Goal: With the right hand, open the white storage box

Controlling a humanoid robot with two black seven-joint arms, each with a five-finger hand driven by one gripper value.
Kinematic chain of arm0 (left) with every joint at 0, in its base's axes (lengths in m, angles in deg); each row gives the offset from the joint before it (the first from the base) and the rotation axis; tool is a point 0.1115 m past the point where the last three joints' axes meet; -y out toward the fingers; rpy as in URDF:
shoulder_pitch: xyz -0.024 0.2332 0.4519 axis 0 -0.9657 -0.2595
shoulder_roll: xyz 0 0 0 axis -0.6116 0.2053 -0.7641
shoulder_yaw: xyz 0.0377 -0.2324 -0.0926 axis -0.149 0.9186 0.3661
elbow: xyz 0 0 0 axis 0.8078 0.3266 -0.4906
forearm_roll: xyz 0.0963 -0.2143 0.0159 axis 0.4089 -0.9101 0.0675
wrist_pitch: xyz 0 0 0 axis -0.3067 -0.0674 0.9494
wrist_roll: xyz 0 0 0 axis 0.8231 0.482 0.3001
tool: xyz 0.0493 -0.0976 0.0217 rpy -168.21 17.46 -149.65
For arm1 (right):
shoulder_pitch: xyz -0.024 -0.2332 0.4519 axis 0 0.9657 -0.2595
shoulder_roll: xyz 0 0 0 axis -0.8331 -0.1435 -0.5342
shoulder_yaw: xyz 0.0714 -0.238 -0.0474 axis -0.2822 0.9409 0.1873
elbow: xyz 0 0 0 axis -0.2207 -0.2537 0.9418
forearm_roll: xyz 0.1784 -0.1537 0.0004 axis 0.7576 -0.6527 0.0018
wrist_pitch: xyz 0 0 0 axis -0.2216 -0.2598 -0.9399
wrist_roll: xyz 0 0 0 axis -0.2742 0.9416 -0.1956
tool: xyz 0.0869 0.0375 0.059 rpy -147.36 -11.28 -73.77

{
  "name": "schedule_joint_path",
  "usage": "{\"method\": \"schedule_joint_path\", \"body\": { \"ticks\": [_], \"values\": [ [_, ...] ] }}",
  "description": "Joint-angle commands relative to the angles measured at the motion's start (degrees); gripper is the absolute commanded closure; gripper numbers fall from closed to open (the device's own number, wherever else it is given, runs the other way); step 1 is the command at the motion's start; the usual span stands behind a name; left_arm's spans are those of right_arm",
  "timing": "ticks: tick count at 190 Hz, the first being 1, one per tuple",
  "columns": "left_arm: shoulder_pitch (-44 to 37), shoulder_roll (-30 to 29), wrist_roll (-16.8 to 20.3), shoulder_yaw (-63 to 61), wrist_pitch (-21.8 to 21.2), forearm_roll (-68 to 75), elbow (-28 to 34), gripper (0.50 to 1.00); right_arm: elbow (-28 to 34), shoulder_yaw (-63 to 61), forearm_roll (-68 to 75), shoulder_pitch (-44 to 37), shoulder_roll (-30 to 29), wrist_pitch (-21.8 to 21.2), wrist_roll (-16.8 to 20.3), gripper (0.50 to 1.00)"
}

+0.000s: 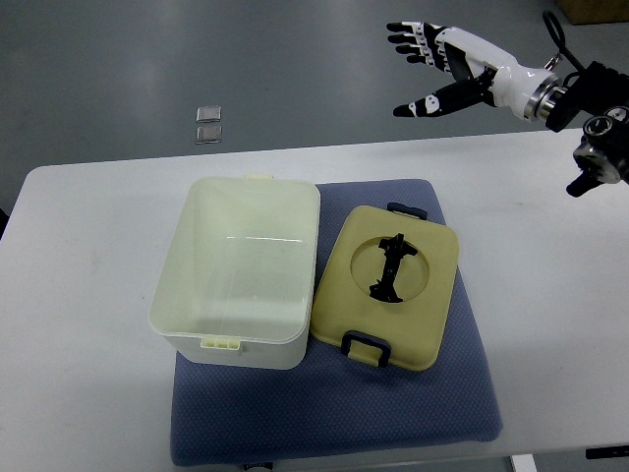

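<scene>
A blue mat (462, 393) covers part of the white table (88, 413).

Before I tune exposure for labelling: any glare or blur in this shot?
Top view: sharp overall; a faint bright streak of glare inside the open white plastic storage box; soft, weak shadows on the blue mat; the raised white-and-black right hand shows no motion blur.

Storage box (241, 270): off-white, plain. Lid (388, 285) just beside it: pale yellow, black handle (391, 265), dark navy clips. Mat (393, 413) under both: blue-grey, fine dotted texture. Bench (88, 295): white. Right hand (442, 64): white shell, black fingertips. Floor (147, 59): grey.
</scene>
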Motion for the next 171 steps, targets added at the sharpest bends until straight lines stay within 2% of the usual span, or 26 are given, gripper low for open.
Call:
{"method": "schedule_joint_path", "body": {
  "ticks": [1,14,41,81,116,171],
  "values": [
    [0.0,0.0,-0.02,0.18,0.0,-0.02,0.1,0.5,-4.28,-2.39,23.58,1.33,-3.84,0.6,6.35,0.572],
    [0.0,0.0,0.07,0.18,0.0,-0.02,0.02,0.5,-7.53,-2.75,35.19,1.51,-6.3,2.1,7.5,0.57],
    [0.0,0.0,-0.02,0.18,0.0,-0.02,-0.25,0.5,-12.28,-4.59,44.69,2.91,-10.69,4.65,6.27,0.57],
    [0.0,0.0,-0.02,0.09,0.0,-0.02,-0.25,0.5,-16.94,-16.36,44.7,5.81,-17.81,4.47,-0.23,0.57],
    [0.0,0.0,-0.02,0.18,0.0,-0.02,-0.07,0.5,-19.32,-18.39,44.7,7.74,-20.89,4.03,-5.51,0.57],
    [0.0,0.0,-0.02,0.09,0.0,-0.02,-0.16,0.5,-19.32,-18.39,44.35,10.21,-22.12,3.68,-7.09,0.57]
  ]
}}
